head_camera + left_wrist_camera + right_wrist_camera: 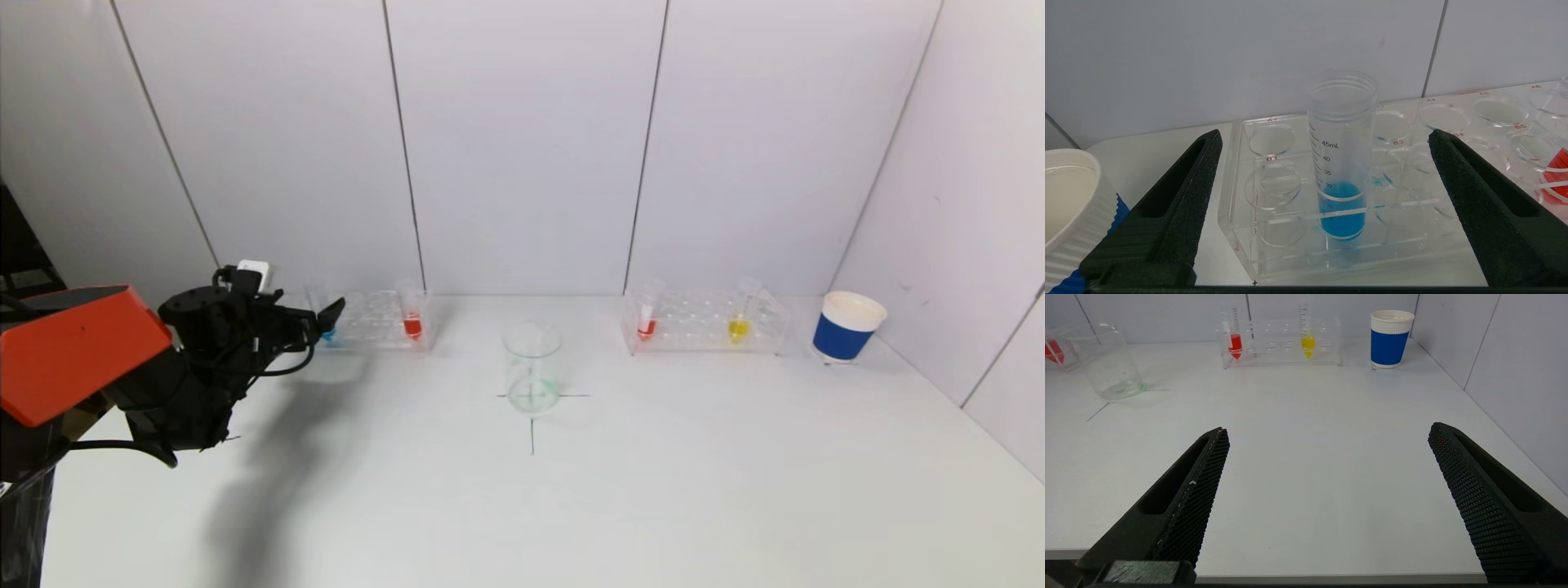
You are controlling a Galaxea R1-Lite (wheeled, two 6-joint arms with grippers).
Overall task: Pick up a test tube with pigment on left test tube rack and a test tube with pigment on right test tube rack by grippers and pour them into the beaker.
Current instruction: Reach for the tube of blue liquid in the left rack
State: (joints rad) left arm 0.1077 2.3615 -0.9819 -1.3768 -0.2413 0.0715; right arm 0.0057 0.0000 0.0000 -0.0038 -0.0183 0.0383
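The left test tube rack of clear plastic holds a tube with blue pigment and one with red pigment. My left gripper is open at the rack's near end. The blue tube stands upright ahead of it, centred between the fingers and untouched. The right test tube rack holds a red tube and a yellow tube. The glass beaker stands mid-table. My right gripper is open and empty above the table's front edge.
A blue paper cup stands right of the right rack, near the side wall. Another white-rimmed cup stands close beside my left gripper. White wall panels close the back and right of the table.
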